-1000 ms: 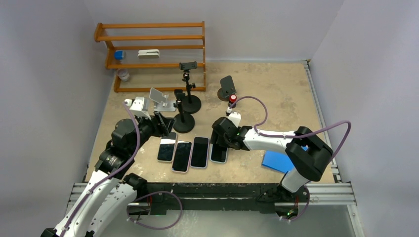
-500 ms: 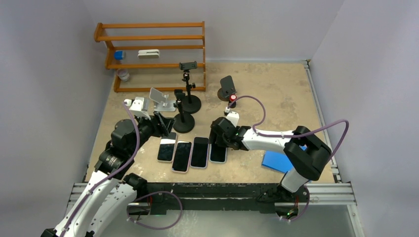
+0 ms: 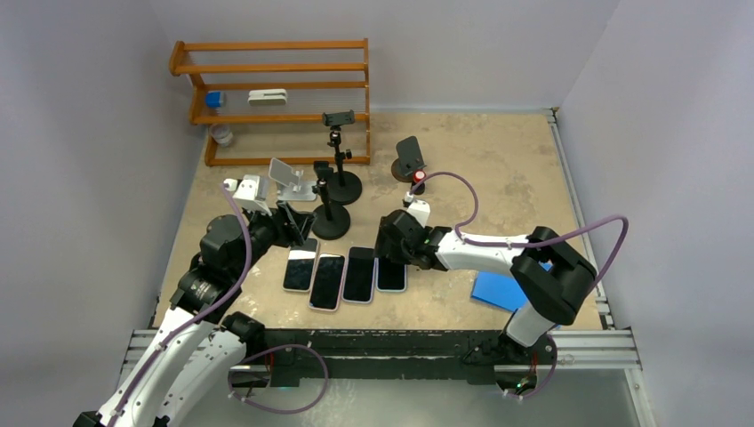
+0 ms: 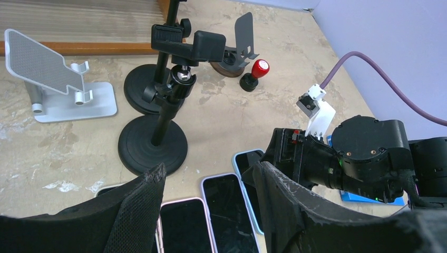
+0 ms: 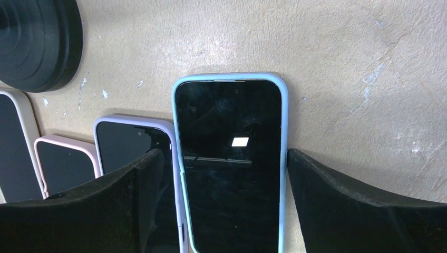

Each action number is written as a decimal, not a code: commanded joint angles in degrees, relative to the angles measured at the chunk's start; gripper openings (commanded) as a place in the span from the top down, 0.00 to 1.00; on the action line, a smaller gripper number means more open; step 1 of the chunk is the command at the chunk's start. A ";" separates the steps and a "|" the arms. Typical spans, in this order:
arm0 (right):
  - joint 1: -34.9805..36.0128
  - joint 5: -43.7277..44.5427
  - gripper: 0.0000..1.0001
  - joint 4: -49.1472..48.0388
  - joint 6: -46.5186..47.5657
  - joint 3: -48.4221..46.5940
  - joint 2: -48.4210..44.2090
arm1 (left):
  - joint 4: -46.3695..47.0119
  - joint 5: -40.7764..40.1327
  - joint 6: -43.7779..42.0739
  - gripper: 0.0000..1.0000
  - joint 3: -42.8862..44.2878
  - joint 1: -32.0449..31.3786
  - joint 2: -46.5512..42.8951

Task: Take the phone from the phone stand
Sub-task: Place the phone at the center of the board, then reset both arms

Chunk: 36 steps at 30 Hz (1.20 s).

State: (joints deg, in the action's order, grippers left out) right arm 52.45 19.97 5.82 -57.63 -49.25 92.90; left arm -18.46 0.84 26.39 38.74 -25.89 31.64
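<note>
Overhead from behind, wrist views low, close; phone row (image 3: 359, 274) shared

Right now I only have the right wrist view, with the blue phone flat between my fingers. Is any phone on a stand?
Observer: No. The silver stand, near pole stand, far pole stand and small stand all hold no phone.
Operator: Where's the left gripper?
Observer: The left gripper hangs open over the left end of the row of phones, beside the near pole stand's base.
Operator: Anything by my elbow?
Observer: A blue pad lies flat on the table, partly under it.
</note>
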 commanded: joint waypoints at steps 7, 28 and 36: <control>0.72 -5.98 0.21 -12.67 9.79 11.86 -17.92 | 2.55 0.30 0.33 0.39 0.90 -0.21 -0.47; 31.33 -4.13 1.00 -38.23 27.91 5.25 -1.24 | 1.78 -2.42 0.00 0.39 1.07 -0.13 0.68; 31.84 -5.48 1.00 -38.34 28.46 -0.71 8.35 | 1.37 -3.91 0.32 0.39 1.29 -0.13 -0.10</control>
State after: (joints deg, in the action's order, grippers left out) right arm 84.01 14.76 -29.54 -30.48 -46.94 98.80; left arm -18.52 -1.48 26.39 38.74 -25.89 32.25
